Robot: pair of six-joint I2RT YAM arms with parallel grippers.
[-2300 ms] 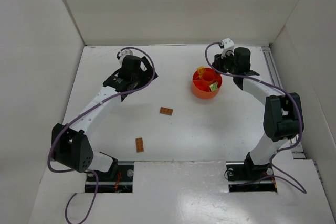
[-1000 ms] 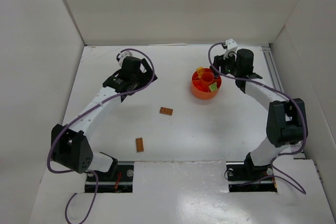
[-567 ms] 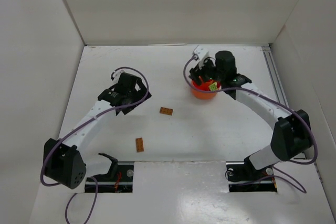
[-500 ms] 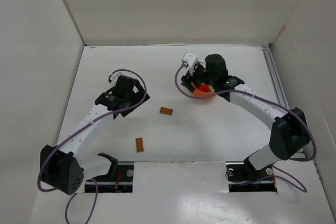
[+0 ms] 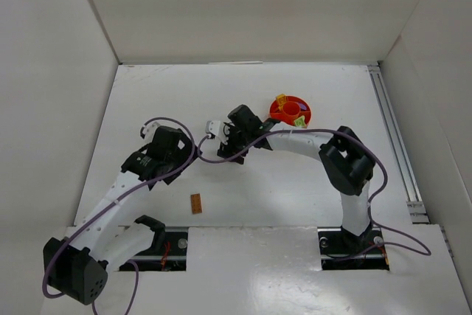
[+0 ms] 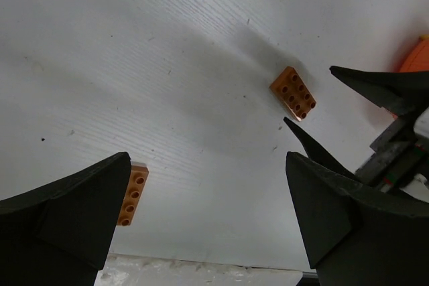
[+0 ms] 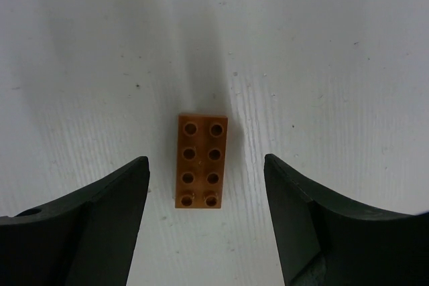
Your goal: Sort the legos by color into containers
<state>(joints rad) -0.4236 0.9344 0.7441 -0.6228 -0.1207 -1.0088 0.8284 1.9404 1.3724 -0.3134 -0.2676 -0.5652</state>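
A brown-orange two-by-four lego (image 7: 202, 161) lies flat on the white table, straight below my right gripper (image 7: 204, 162), between its open jaws and apart from both. In the top view the right gripper (image 5: 234, 145) covers this lego. The left wrist view shows the same lego (image 6: 293, 92) with the right gripper's fingers (image 6: 375, 88) beside it. A second brown-orange lego (image 5: 196, 203) lies near the front; it also shows in the left wrist view (image 6: 132, 194), partly behind a finger. My left gripper (image 5: 168, 158) (image 6: 208, 165) is open and empty. The round orange-red dish (image 5: 279, 114) holds a yellow lego (image 5: 281, 99) and a pale yellow-green lego (image 5: 300, 120).
White walls enclose the table on the left, back and right. A metal rail (image 5: 393, 138) runs along the right side. The table's near edge (image 6: 201, 269) shows low in the left wrist view. The two arms are close together mid-table.
My right arm has swung left from the dish to above the middle brown-orange lego. My left arm has drawn back toward the near side and slightly to the left.
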